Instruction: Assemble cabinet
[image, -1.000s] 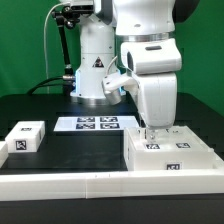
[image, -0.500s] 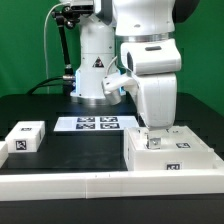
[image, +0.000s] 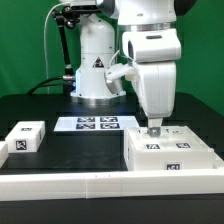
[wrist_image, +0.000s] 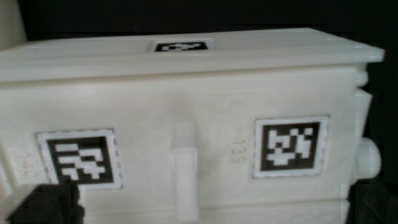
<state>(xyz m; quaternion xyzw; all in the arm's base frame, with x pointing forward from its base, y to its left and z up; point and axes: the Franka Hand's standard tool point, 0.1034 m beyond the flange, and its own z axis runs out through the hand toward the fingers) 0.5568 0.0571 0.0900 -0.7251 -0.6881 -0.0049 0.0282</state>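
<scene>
Black table (image: 62, 152), cabinet (image: 170, 152) with square marker tags (wrist_image: 288, 148)

So the cabinet (image: 170, 157) is the big white plastic box over on the exterior view's right. It sits flat on the black table (image: 70, 150), low and wide, with a long side toward the camera, and it's not tilted as far as I can see. The top face has two small black-and-white square tags, and there's another on the front wall. In the wrist view it fills pretty much the whole frame: a glossy white moulded side with faint grooves, two square tags side by side on it, and one more tag on the adjoining face. It's a bit blurry, so the tag patterns aren't readable.
</scene>
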